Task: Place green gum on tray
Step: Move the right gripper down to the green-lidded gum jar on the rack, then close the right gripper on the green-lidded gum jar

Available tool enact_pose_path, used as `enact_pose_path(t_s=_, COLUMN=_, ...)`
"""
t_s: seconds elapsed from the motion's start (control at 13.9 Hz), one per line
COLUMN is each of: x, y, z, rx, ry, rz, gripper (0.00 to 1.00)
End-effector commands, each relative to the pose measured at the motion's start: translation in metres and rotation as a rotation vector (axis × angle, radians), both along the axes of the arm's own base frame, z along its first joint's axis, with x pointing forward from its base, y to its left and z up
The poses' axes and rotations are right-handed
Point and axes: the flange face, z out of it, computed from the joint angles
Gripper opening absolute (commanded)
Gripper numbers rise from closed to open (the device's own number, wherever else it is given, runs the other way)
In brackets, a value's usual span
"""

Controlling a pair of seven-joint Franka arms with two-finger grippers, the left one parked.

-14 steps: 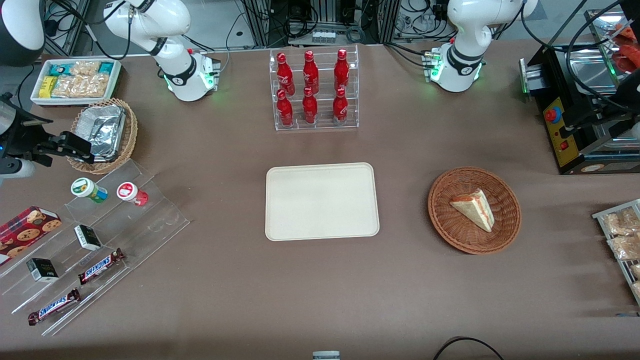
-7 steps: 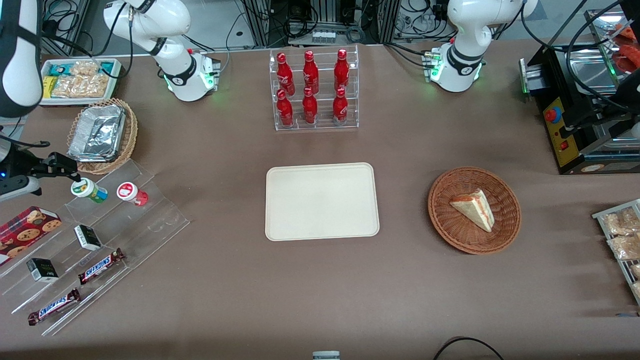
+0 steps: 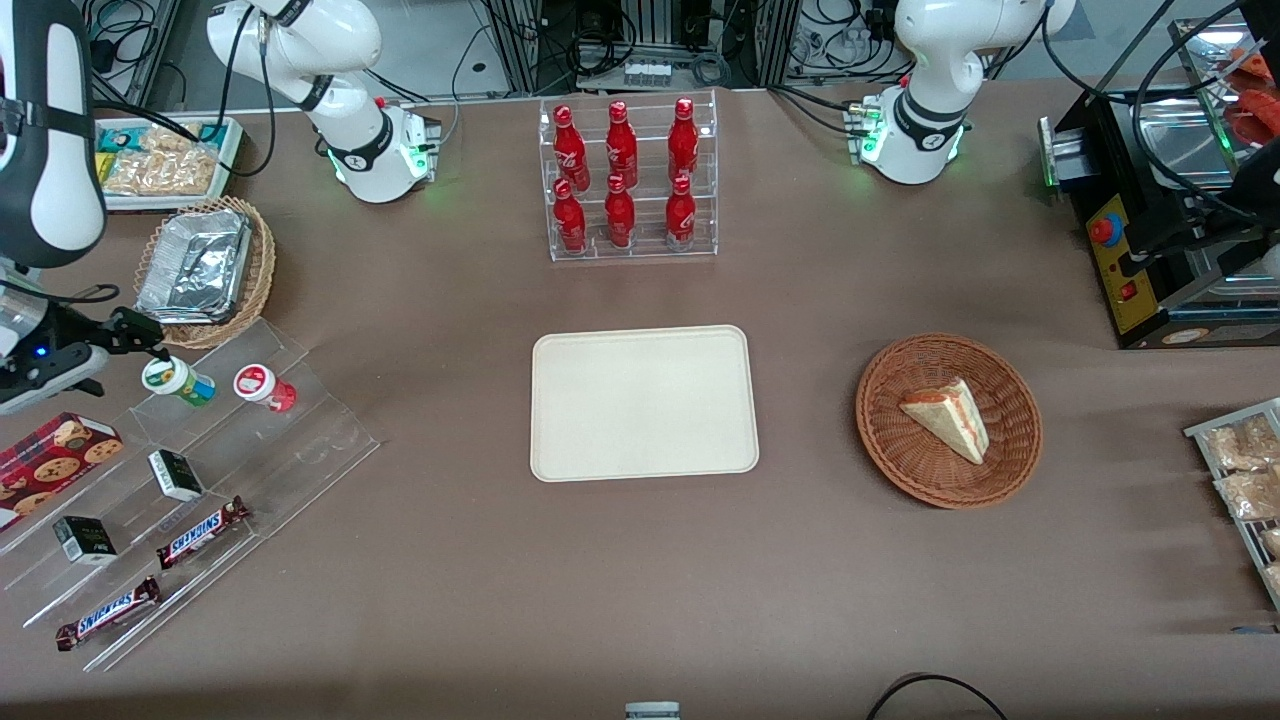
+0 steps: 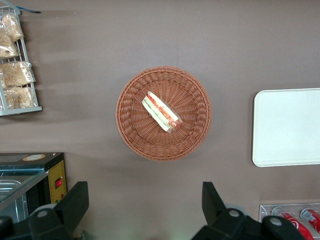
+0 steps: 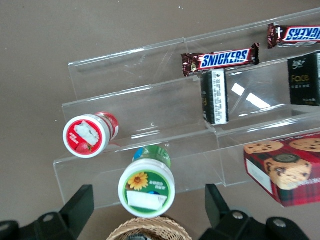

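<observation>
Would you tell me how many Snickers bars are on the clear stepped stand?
2: one Snickers bar on a low step, another on the lowest, nearest the front camera. The tool is open above the green gum.

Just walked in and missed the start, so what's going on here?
The working arm is going for the green gum, which stands on the top step of a clear acrylic rack beside a red bottle. The gripper hovers over the gum with its jaws open, one on each side, nothing grasped yet. The tray lies bare mid-table.

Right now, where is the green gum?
The green gum stands on the clear stepped rack at the working arm's end, beside the red bottle, the open gripper just above it.
</observation>
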Motion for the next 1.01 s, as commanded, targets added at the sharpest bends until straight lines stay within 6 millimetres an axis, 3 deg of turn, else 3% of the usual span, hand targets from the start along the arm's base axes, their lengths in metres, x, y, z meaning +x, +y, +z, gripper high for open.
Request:
enact_pose_path(t_s=0.0, x=-0.01, y=0.004, z=-0.011, rx=0.018, ry=-0.027, rz=0.006, gripper=0.99)
enact_pose_path(t_s=0.22, x=-0.02, y=0.005, z=-0.032, rx=0.01, ry=-0.059, rz=0.028, gripper=0.99)
enact_pose_path(t_s=0.94, x=-0.024, y=-0.003, z=-0.039, rx=0.011, ry=-0.046, rz=0.025, gripper=0.99)
